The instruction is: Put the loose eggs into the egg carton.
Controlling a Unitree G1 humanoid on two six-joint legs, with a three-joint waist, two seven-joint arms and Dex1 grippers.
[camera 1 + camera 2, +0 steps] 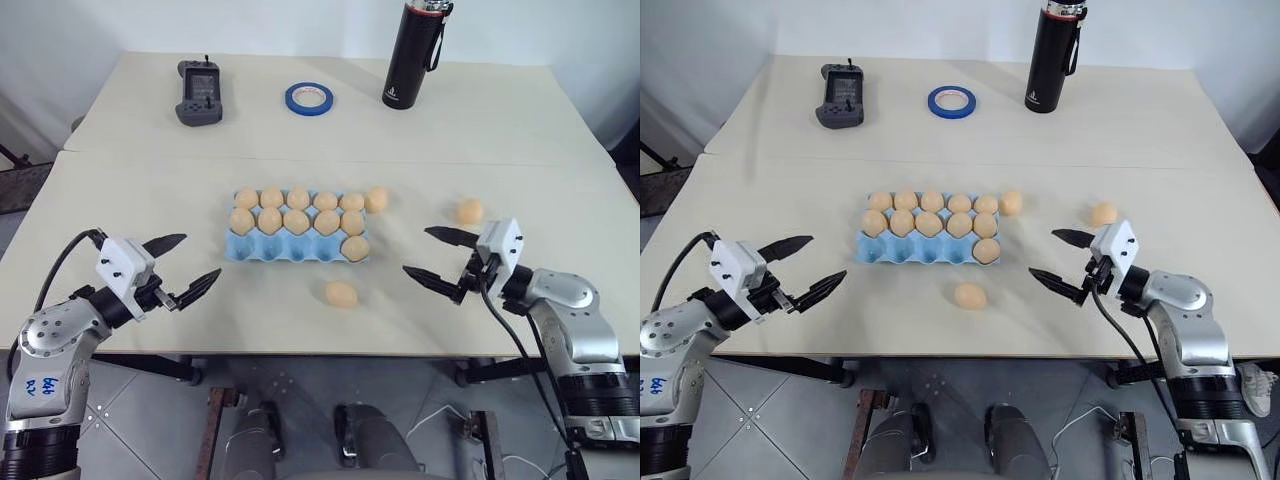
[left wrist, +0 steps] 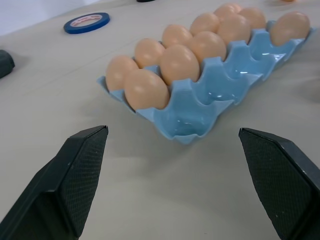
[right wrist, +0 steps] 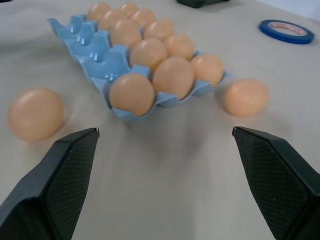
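The light blue egg carton (image 1: 280,250) lies mid-table. Its back cups hold several eggs, and its front row is bare except for one egg (image 1: 355,247) at the right end. Three loose eggs lie on the table. One (image 1: 341,294) is just in front of the carton, one (image 1: 376,199) is by its far right corner, and one (image 1: 469,211) is further right. My left gripper (image 1: 200,256) hovers open near the front left, pointing at the carton. My right gripper (image 1: 416,250) hovers open to the carton's right, below the right-hand egg, with nothing between its fingers.
At the back of the table stand a black bottle (image 1: 410,55), a blue tape ring (image 1: 308,97) and a dark handheld controller (image 1: 198,92). The table's front edge runs just under both grippers.
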